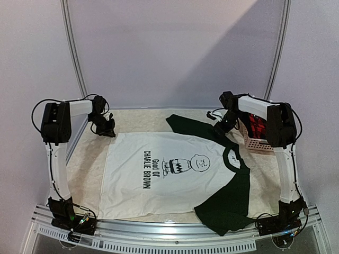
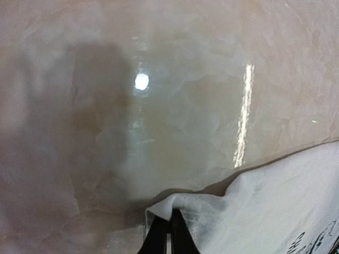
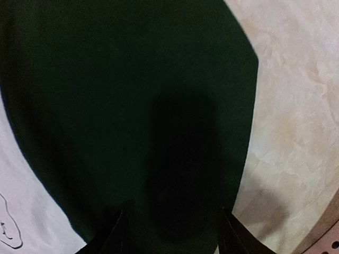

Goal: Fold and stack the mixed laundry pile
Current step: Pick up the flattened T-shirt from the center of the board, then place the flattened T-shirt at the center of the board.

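Note:
A white T-shirt [image 1: 159, 169] with dark green sleeves and a "Good Ol' Charlie Brown" print lies spread flat on the table. My left gripper [image 1: 106, 128] is at its far left corner. In the left wrist view it [image 2: 170, 230] is shut on a raised fold of the white cloth [image 2: 265, 201]. My right gripper [image 1: 220, 129] hangs over the far green sleeve [image 1: 193, 127]. In the right wrist view it [image 3: 172, 233] is open, its fingers spread above the dark green sleeve [image 3: 132, 106]. A red-and-black checked flannel [image 1: 258, 126] lies in the basket.
A small pink perforated basket [image 1: 257, 142] stands at the far right behind my right arm; its corner shows in the right wrist view [image 3: 328, 244]. The near green sleeve [image 1: 225, 206] hangs over the front rail. The table [image 1: 85, 159] is glossy beige marble.

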